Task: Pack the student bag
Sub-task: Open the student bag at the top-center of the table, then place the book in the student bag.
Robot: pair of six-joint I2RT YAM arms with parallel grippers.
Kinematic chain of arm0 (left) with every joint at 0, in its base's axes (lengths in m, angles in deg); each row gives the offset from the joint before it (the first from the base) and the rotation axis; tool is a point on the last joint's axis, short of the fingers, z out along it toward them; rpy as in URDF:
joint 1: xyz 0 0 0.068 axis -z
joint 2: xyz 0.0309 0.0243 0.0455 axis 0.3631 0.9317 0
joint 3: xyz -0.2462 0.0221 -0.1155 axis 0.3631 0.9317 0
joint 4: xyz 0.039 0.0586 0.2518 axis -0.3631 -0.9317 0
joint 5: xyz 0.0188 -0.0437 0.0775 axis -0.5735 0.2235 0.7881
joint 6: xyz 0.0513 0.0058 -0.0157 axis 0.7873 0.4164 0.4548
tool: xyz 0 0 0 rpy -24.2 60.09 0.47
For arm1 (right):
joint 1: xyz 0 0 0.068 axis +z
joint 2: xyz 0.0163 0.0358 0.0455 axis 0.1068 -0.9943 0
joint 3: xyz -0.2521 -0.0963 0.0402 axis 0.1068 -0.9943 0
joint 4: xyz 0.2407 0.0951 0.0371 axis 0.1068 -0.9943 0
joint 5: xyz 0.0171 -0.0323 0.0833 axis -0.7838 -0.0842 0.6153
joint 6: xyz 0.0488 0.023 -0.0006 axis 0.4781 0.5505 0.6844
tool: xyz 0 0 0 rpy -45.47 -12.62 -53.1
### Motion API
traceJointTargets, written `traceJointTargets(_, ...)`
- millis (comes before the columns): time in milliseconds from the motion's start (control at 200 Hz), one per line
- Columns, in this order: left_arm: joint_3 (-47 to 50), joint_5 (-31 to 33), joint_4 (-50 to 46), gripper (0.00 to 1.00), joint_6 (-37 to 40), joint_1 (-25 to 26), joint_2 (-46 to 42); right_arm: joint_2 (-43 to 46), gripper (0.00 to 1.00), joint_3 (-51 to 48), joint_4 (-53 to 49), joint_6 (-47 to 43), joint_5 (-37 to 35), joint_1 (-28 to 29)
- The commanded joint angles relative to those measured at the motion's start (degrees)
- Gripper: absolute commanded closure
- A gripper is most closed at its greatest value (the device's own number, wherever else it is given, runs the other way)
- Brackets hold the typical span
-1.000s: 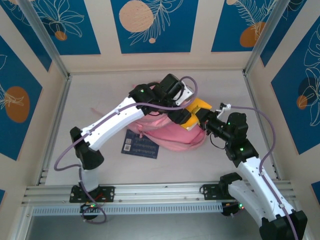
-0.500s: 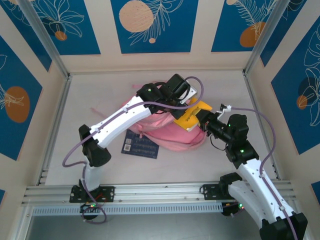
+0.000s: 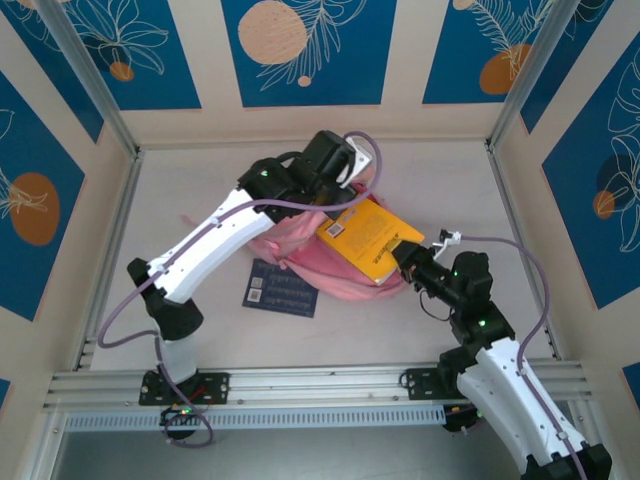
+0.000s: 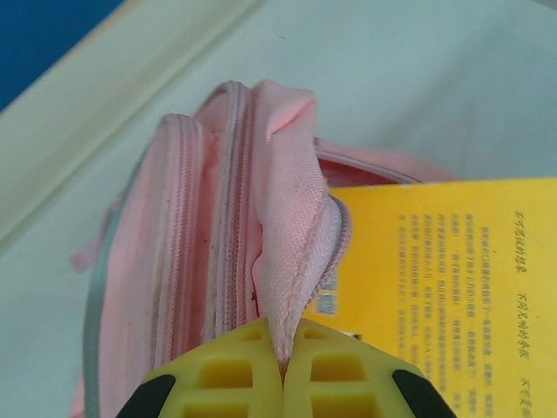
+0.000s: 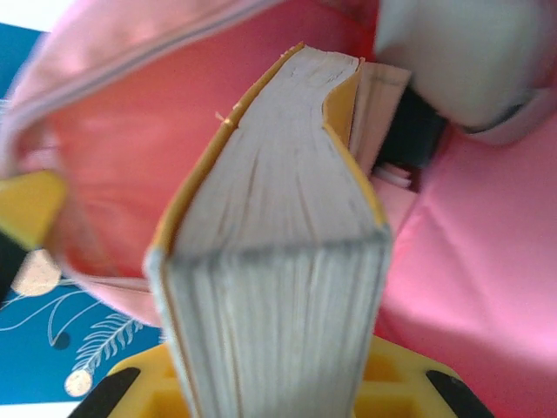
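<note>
I count one student bag (image 3: 330,268), the pink backpack, which also shows on my left wrist feed (image 4: 209,261). One yellow book (image 3: 370,238) comes up on three feeds, but it is the same single book (image 4: 452,287), seen end-on from the right wrist (image 5: 270,261). One dark blue booklet (image 3: 282,289). Two arms, the left arm (image 3: 215,240) and the right arm (image 3: 500,350). Two grippers, the left gripper (image 4: 283,370) and the right gripper (image 5: 270,387), each with two yellow fingers (image 4: 235,376), four in all.

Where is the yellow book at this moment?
In the top view the yellow book sits right of centre, lying partly over the student bag, with its right-hand edge clamped in the right gripper.
</note>
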Motion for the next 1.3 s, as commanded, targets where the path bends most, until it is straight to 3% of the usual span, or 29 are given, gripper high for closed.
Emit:
traceJointTargets(0,-1.4,2.8,5.8,1.00,0.7,-0.8,-4.6,0.8,1.00,-1.4,7.3,-0.3,-2.1,0.8)
traceJointTargets(535,-1.4,1.0,5.9,1.00,-0.2,-2.2,-4.0,-7.8,1.00,1.8,17.7,-1.6,-7.7,8.4)
traceJointTargets(780,-1.5,0.3,5.9,1.00,-0.6,-2.5,-3.9,-19.0,1.00,6.4,23.9,-3.4,-10.5,13.3)
traceJointTargets(1295,-6.1,-4.6,6.5,1.00,-3.6,-2.6,-2.9,-47.5,1.00,16.5,23.9,5.0,-29.6,20.0)
